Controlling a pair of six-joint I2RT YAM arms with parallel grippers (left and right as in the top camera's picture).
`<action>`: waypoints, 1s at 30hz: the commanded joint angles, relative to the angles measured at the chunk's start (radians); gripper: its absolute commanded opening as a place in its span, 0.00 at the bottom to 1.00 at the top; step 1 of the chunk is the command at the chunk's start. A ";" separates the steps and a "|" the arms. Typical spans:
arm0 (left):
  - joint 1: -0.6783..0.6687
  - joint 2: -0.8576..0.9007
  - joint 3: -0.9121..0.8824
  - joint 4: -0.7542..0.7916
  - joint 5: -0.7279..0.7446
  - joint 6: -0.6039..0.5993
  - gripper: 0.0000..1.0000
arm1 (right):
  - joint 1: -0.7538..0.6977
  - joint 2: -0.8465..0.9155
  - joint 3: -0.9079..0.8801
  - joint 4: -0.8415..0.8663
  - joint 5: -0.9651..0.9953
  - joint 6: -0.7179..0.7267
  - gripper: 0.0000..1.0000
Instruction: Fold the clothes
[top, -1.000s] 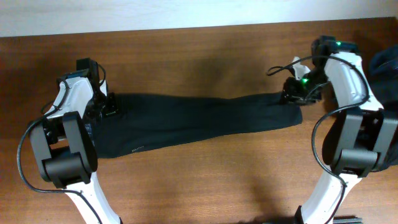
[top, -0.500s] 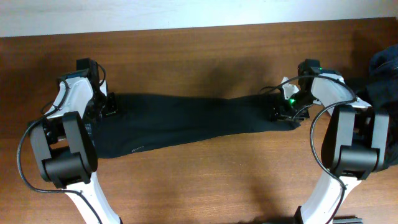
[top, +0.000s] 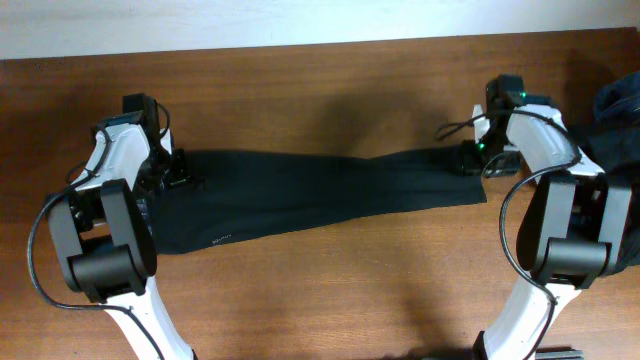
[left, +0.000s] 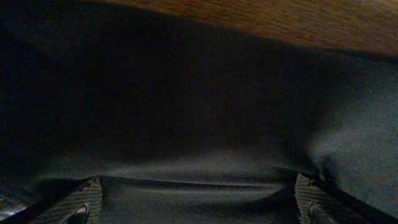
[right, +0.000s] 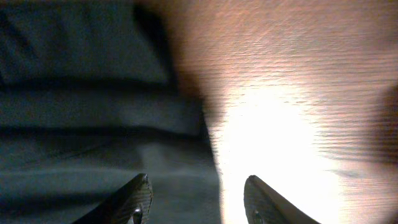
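The clothes are long black pants (top: 320, 190) lying stretched flat across the wooden table (top: 320, 290), the wide end at the left and the narrow leg end at the right. My left gripper (top: 186, 180) sits low over the wide left end. In the left wrist view it (left: 199, 202) is open, its fingers (left: 84, 199) far apart with black fabric (left: 199, 112) filling the view under them. My right gripper (top: 478, 160) hovers at the upper right corner of the leg end. It (right: 199, 202) is open, straddling the fabric edge (right: 93, 124), with bare table on its right.
A heap of dark and blue garments (top: 620, 110) lies at the table's right edge, close behind the right arm. A pale wall strip (top: 250, 25) runs along the back. Bright glare lights the table (right: 280, 124) beside the leg end.
The right gripper came down over the leg end and moved slightly to the right with its jaws wider. The leg end now lies flat. The left arm has not moved.
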 joint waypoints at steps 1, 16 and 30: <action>0.014 0.028 -0.030 0.002 -0.034 0.002 1.00 | 0.000 0.011 0.071 -0.024 0.061 0.027 0.54; 0.014 0.028 -0.030 0.002 -0.034 0.002 0.99 | 0.002 0.011 0.203 -0.239 -0.267 0.027 0.54; 0.014 0.028 -0.030 0.002 -0.034 0.002 1.00 | 0.079 0.011 -0.083 0.030 -0.414 0.027 0.53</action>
